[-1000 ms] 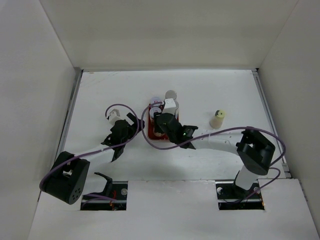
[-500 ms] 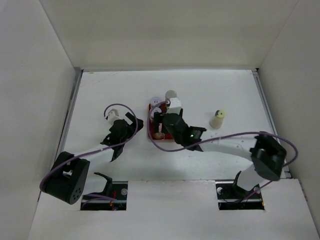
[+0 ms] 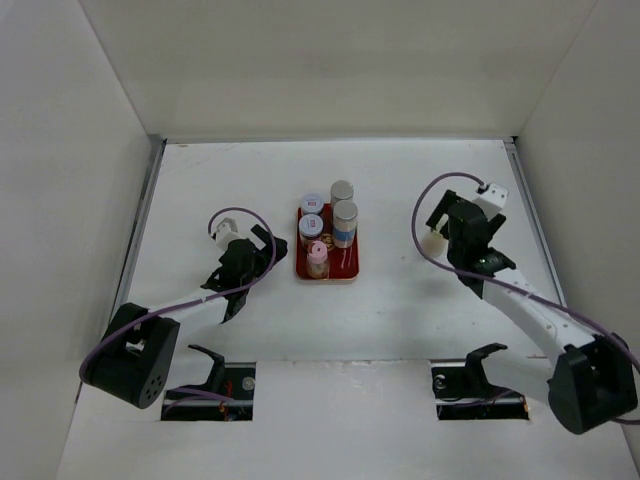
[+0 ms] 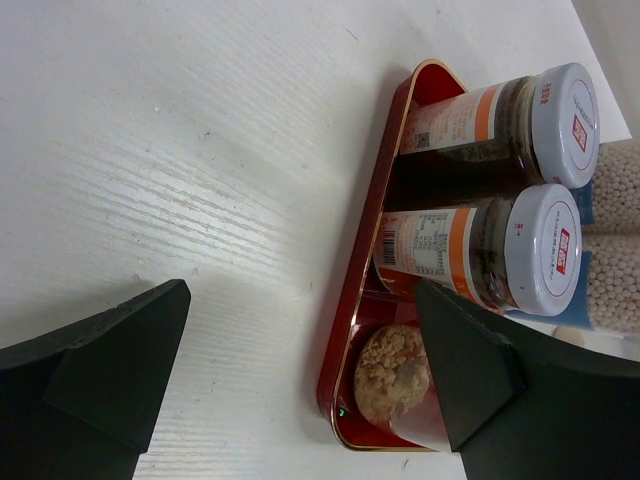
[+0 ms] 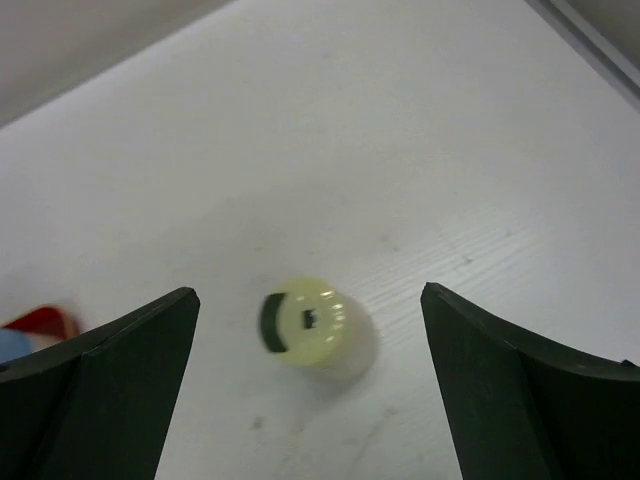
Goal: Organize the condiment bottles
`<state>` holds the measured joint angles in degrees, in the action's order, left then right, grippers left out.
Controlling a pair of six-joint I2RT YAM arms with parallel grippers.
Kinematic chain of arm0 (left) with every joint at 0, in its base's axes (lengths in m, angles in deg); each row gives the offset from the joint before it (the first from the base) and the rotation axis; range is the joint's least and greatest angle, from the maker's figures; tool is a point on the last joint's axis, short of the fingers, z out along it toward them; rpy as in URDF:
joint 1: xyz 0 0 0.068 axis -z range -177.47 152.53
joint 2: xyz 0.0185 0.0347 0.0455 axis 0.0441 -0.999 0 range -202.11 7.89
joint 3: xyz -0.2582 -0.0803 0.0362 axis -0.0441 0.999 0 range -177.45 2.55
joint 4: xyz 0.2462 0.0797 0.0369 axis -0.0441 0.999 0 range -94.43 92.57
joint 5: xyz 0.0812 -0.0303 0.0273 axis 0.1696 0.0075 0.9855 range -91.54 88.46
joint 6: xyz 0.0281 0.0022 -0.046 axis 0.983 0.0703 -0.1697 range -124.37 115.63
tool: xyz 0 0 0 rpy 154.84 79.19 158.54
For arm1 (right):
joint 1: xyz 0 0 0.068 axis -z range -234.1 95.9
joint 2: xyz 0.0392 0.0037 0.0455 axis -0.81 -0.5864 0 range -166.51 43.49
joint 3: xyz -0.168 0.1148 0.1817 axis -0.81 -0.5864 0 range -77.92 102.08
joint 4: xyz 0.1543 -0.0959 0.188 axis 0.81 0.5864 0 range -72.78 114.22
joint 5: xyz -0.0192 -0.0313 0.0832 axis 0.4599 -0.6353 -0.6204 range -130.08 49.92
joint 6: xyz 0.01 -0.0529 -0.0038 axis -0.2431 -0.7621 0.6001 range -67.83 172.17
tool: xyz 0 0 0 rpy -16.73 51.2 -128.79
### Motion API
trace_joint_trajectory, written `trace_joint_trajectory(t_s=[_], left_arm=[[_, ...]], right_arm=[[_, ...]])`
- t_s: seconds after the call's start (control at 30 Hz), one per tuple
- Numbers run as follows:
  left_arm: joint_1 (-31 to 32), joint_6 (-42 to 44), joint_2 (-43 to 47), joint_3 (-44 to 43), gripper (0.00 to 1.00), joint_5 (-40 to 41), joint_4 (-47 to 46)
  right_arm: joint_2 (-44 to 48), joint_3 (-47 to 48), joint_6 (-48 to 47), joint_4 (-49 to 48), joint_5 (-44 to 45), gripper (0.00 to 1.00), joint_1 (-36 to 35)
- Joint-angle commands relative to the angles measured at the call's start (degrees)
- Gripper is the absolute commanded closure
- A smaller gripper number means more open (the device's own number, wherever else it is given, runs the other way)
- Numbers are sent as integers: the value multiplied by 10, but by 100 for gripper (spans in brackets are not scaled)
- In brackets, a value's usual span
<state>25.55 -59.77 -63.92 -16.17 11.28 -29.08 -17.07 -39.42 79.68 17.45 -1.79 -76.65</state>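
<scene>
Five condiment bottles (image 3: 344, 215) are grouped on a red tray (image 3: 347, 262) mid-surface (image 3: 230, 180), while a lone cream-capped bottle (image 5: 310, 325) at the right is hovered over by the right claw (image 5: 308, 290), spread wide, apparently for grasping it, and the left claw (image 4: 300, 290) is held apart, empty, near the tray.

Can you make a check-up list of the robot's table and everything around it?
Surface: white table, matte.
Job's things: five jars grouped at the red tray; one cream-capped jar standing alone on the right.
Clutter: nothing seen.
Grippers: left gripper open and empty, beside the tray; right gripper open, above the cream-capped jar, not touching it.
Cables: purple cable looped over each arm.
Surroundings: white walls on three sides.
</scene>
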Motion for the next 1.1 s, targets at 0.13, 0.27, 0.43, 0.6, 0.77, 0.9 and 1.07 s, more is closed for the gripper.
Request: trace_joint_trajectory(t_s=[0.13,0.27,0.43,0.6,0.77,0.9,1.07], left_arm=[[0,-4,-3,-11,0,5,-26],[-2,-4,-1,-11,0,-4,-26],[-3,-5,-6,-12,0,-8,-24],[-1,-4,0,-10,0,0,-26],[3,-4,2,-11,0,2,-26],[-5,-4,3,-10,0,-2,-26],[-6,-3,13,-4,0,3,-30]], right_arm=[[-126,26,-29,-32,-116,2,56],[-165,34,-29,-54,-117,17,56],[-145,27,-26,-58,-90,50,44],[-63,17,-17,-46,-80,52,-65],[-74,39,32,-56,-76,51,-206],[-139,79,42,-76,-73,51,-266],[-213,125,36,-92,-79,50,-294]])
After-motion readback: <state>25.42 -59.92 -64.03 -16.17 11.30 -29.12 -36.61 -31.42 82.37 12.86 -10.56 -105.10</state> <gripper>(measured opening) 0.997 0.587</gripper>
